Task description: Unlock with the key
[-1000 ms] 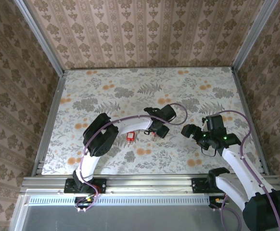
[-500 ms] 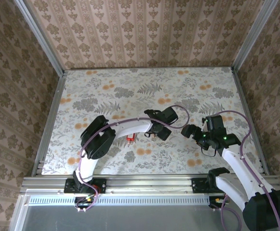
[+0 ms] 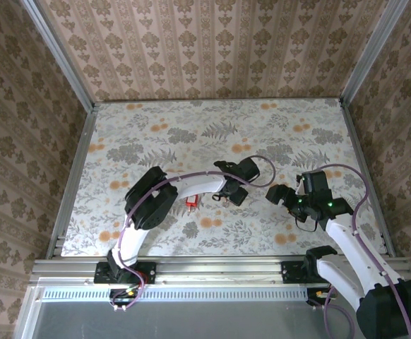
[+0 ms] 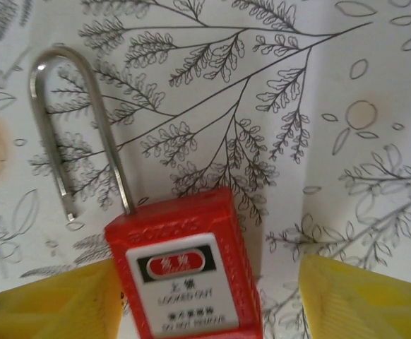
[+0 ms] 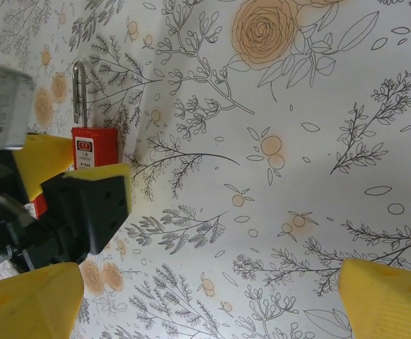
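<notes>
A red padlock (image 4: 184,275) with a white label lies flat on the floral table, also seen at padlock (image 3: 190,203) and padlock (image 5: 92,150). Its steel shackle (image 4: 71,134) is sprung, one leg free of the body. My left gripper (image 4: 205,314) is open around the padlock body: the left yellow finger (image 4: 50,304) sits against it and the right finger (image 4: 368,296) stands clear of it. From above, the left gripper (image 3: 209,198) points at the lock. My right gripper (image 3: 275,193) hovers open to the right, nothing between its fingers (image 5: 389,300). I cannot make out the key.
The table (image 3: 156,141) is a floral sheet walled on three sides with patterned paper. A metal rail (image 3: 212,267) runs along the near edge by the arm bases. The left arm's purple cable (image 3: 265,166) loops over the middle.
The left arm's elbow has shifted slightly and its jaws have widened then narrowed a little around the padlock. The padlock and the right arm have stayed put.
</notes>
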Controlling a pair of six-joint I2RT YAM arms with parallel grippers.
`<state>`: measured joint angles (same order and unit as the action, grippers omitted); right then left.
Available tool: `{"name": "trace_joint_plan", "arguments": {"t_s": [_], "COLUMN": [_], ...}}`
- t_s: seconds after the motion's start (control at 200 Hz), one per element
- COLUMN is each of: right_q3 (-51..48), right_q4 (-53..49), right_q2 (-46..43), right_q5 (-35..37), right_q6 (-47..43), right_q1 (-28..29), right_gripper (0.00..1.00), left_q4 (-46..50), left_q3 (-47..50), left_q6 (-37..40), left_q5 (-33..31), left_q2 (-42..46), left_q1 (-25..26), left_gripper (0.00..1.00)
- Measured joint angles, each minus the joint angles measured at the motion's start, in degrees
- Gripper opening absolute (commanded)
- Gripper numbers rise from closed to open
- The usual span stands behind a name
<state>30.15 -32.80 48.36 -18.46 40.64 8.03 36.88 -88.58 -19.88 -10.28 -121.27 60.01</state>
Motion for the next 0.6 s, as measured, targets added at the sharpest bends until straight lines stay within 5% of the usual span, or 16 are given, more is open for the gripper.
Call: {"name": "trace_joint_plan", "arguments": {"t_s": [0.37,0.6], "right_q3": [0.0,-0.1], "right_q4": [0.7,2.8], "right_q2": [0.0,0.3], "right_q5": [-0.7,-1.8], "right_q6": [0.0,0.0], "right_q1": [0.0,0.0], "right_gripper": [0.94,0.94], "left_q4": [-1.4,-9.6], "left_q3": [-0.7,9.9], "left_q6": [-0.3,-0.2], "left_q5": [1.7,6.4], "left_q2": [-0.6,6.2], "left_q1": [-0.1,-1.3], "left_gripper": [0.27,0.15]}}
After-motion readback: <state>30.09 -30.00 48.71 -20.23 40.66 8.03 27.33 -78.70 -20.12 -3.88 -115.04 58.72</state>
